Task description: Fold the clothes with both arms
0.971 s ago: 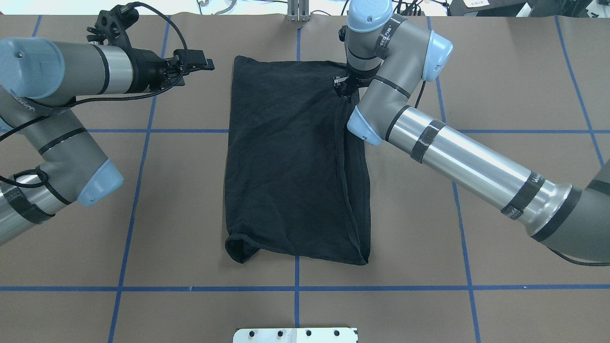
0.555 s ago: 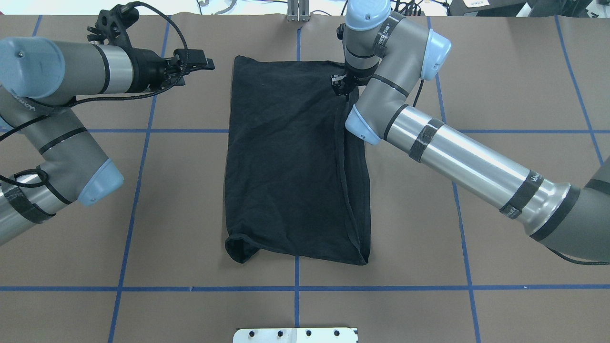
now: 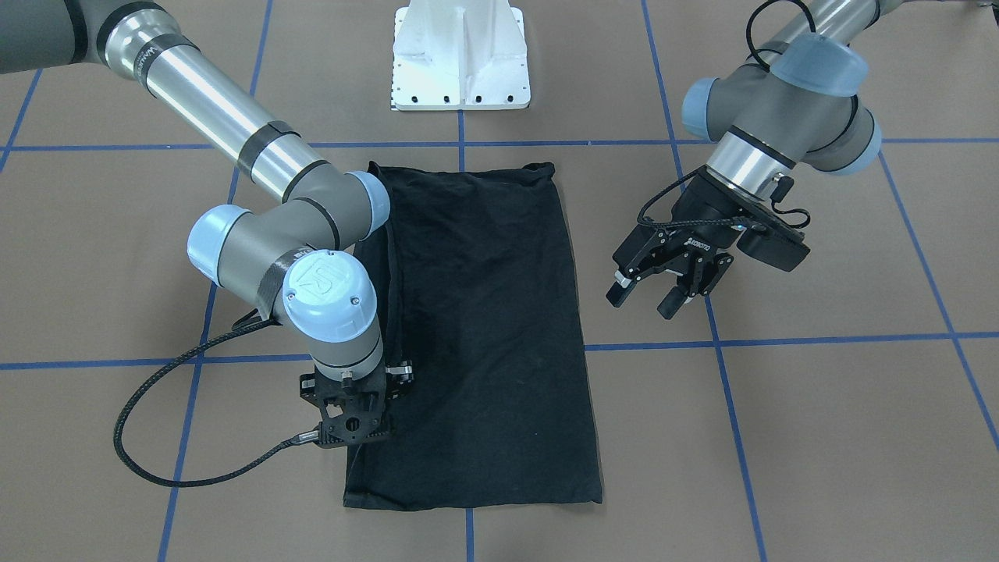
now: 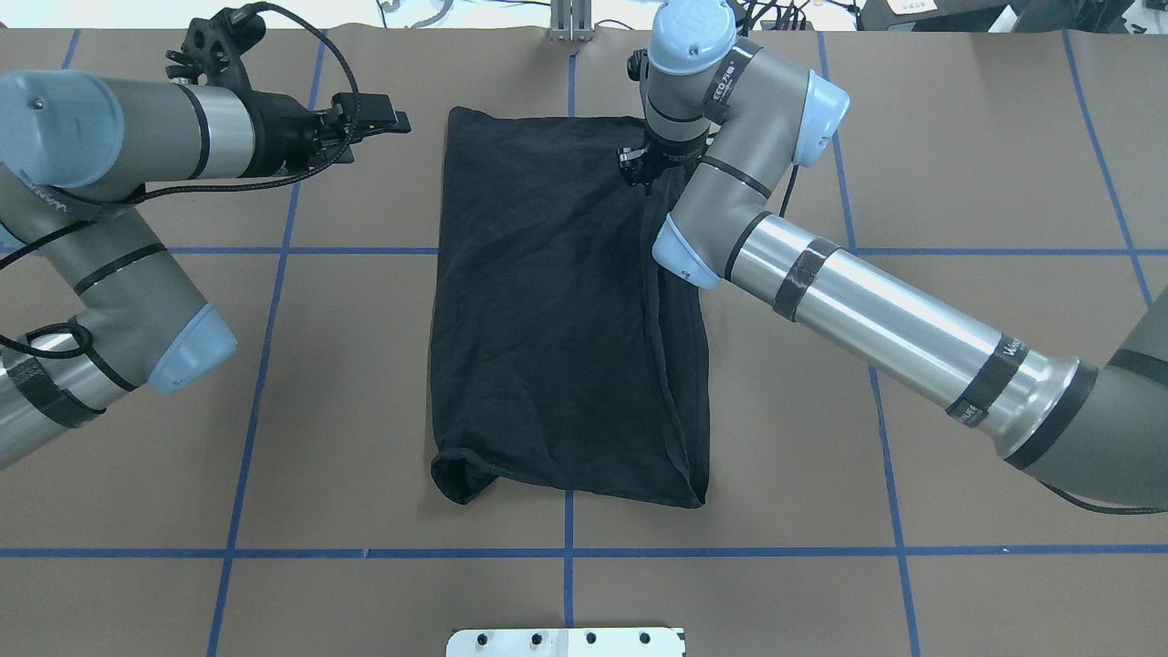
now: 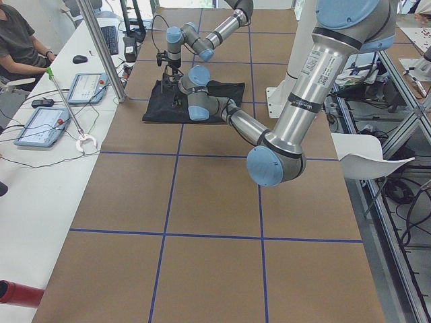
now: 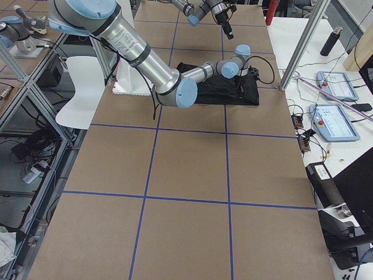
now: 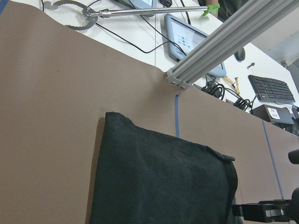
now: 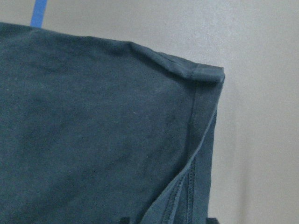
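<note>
**Shirt folded to a strip; right gripper over far corner, left gripper parked aside**

Front-facing view: the black T-shirt point(image 3: 484, 328) lies flat on the brown table point(image 3: 819, 437), folded lengthwise into a tall rectangle w/ a doubled flap along the robot's right edge. The right gripper point(image 3: 355, 406) points straight down over that flap, near the end farthest from the white base plate point(image 3: 460, 55). Its own wrist hides the tips here. The left gripper point(image 3: 646, 297) hangs tilted above bare table, well apart from the shirt, jaws spread, nothing btw them.

Overhead view: the shirt sits at table ctr, across the blue tape lines point(image 4: 274, 251). The right arm point(image 4: 876, 310) crosses the shirt's right edge, and its gripper is over the far right corner area. The left arm point(image 4: 128, 274) holds its gripper tilted downward, aimed toward the shirt's far left corner, not touching.

Left-end view: the shirt is a small dark patch far down the table, w/ the far arm upright over it. A person point(image 5: 17, 40) sits at the side bench by two tablets point(image 5: 40, 124).

Right-end view: the near arm stretches to the shirt; too small to judge grip.

Left wrist view: the shirt's far edge, a metal beam point(image 7: 219, 46) and a keyboard point(image 7: 273, 88) beyond the table.

Right wrist view: close on the shirt corner, w/ the stitched hem folded over. Two dark bits of the right gripper show at the bottom edge, set apart, so it looks released, clamping no cloth.
</note>
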{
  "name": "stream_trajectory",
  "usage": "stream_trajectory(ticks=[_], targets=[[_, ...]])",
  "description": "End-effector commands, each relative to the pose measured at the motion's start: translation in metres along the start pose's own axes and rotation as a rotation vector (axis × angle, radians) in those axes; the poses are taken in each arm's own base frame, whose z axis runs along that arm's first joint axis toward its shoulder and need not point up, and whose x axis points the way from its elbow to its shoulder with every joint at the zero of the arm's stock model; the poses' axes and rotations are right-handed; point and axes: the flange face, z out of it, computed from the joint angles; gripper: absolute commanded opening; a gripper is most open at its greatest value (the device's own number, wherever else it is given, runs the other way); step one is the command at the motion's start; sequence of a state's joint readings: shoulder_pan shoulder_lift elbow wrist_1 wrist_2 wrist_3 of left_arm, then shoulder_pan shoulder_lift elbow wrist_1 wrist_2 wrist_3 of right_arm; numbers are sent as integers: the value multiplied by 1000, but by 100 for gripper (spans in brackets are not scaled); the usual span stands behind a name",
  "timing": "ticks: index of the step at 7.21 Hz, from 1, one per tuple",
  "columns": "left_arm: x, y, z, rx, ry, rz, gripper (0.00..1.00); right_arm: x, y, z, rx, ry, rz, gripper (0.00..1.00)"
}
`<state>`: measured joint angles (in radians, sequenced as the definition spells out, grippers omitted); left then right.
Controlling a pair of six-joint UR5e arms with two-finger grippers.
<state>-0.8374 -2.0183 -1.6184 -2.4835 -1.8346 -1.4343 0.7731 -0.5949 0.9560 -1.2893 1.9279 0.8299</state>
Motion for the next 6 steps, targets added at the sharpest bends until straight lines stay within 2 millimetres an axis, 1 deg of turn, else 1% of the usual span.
stream_trajectory(ticks=[1,3,4,6], targets=[[1,0,-1,0,2,0,100,2,3,12,4,14,-7,62],[1,1,0,-1,2,1,100,4,3,15,0,20,-4,67],[1,0,-1,0,2,0,100,4,3,16,-1,21,-4,67],[1,0,-1,0,2,0,100,7,-3,10,8,19,1,69]])
